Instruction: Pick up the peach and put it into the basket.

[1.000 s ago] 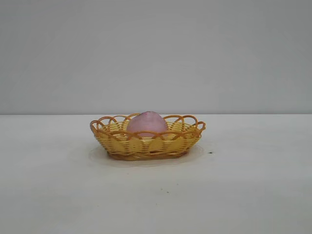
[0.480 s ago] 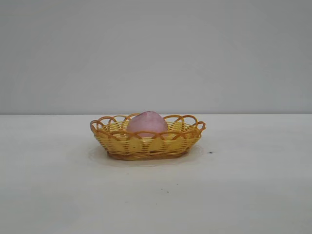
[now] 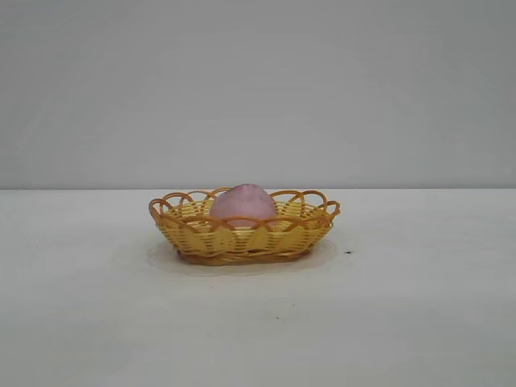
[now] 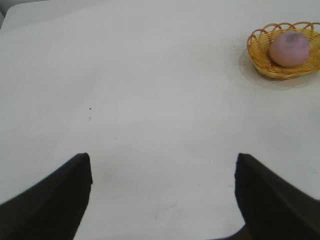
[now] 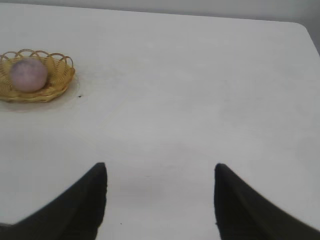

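Peach (image 3: 243, 204) in basket (image 3: 242, 239) on white table (image 3: 403, 306) — grey wall (image 3: 258, 89); both grippers (image 4: 162, 200) (image 5: 160, 200) spread, empty.

Lighting: even, diffuse, moderately bright; source not discernible. Table (image 3: 403, 322): pale, no glare, no hotspots. Shadows: one faint soft ring on the table around the basket (image 3: 242, 238), seen in all three views. Focus: exterior view slightly soft overall, with fine grain; peach (image 3: 243, 203) edges mildly blurred. Wrist views: dark fingertips nearest the lens are out of focus. Table corners darken slightly.
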